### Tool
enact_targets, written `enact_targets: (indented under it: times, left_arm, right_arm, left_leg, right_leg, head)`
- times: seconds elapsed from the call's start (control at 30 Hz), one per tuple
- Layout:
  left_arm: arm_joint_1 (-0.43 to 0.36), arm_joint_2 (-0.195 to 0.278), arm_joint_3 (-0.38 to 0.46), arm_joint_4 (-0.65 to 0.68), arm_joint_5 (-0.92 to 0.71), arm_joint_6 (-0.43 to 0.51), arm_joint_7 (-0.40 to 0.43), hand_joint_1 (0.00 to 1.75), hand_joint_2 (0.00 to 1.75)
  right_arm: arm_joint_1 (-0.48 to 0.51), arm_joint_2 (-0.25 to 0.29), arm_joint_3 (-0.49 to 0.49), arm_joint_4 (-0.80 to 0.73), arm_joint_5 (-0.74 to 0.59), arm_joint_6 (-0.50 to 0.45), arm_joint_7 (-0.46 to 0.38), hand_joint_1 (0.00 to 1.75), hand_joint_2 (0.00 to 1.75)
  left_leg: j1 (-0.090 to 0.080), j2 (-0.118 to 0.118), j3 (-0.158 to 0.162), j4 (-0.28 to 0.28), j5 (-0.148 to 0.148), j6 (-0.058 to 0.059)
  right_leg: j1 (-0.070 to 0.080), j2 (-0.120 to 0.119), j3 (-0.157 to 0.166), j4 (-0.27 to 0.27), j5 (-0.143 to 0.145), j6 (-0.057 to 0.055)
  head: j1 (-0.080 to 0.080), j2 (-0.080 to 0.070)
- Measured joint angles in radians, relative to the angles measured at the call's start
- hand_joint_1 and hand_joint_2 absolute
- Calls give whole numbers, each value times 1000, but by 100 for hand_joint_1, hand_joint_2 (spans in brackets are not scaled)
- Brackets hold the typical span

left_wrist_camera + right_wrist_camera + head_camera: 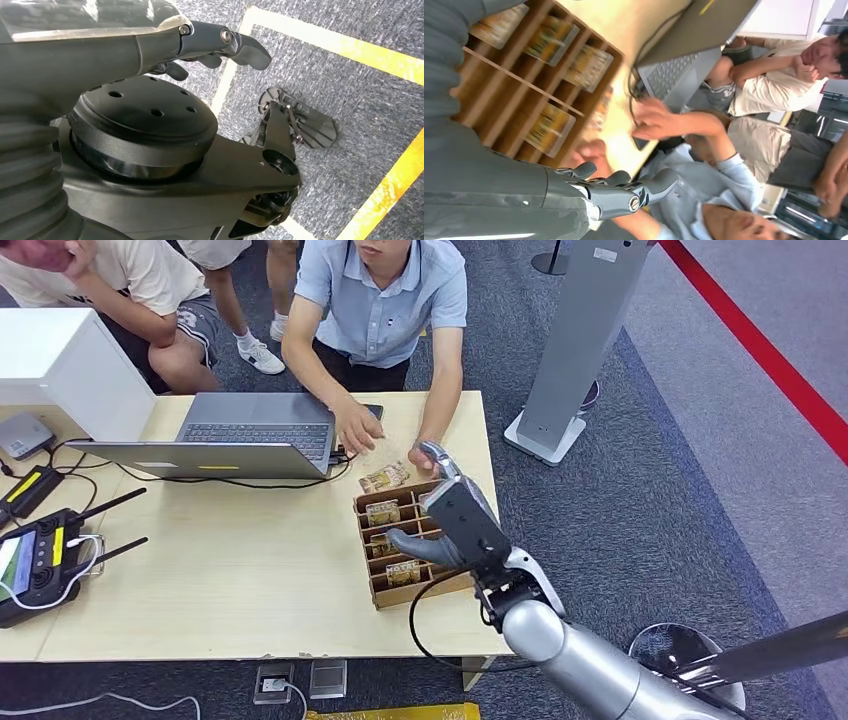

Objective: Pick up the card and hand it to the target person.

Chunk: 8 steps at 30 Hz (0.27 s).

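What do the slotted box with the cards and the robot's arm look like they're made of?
The slotted box looks like thin, unpainted plywood or fibreboard: flat tan panels with darker brown cut edges. The right arm appears to be metal with a smooth, satiny silver finish, since it shows soft highlights. The right hand looks like matt dark grey plastic or coated metal; which of the two cannot be told.

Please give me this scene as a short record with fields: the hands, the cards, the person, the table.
right hand: over the wooden divided card box, fingers apart, holding nothing
left hand: hanging over grey carpet, fingers curled, holding nothing
cards: several patterned cards in the box slots; one loose patterned card on the table beside it
person: light blue shirt, both hands on the table
table: pale wooden table with grey laptop
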Motion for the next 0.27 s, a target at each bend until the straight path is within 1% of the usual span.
enact_targets:
  times: [0.13,0.27]
  left_arm:
    - [-2,-4,0,6,-12,0,0,0,175]
    - [-4,-6,0,10,-28,0,1,0,175]
  right_arm:
    - [75,-58,-9,-97,-23,0,17,0,175]
    - [132,-84,-9,-142,-54,18,11,0,175]
  left_leg:
    - [0,0,0,0,0,0]
    - [0,0,0,0,0,0]
  right_leg:
    - [0,0,0,0,0,0]
    - [0,0,0,0,0,0]
  head:
    - [-1,0]
    - [-1,0]
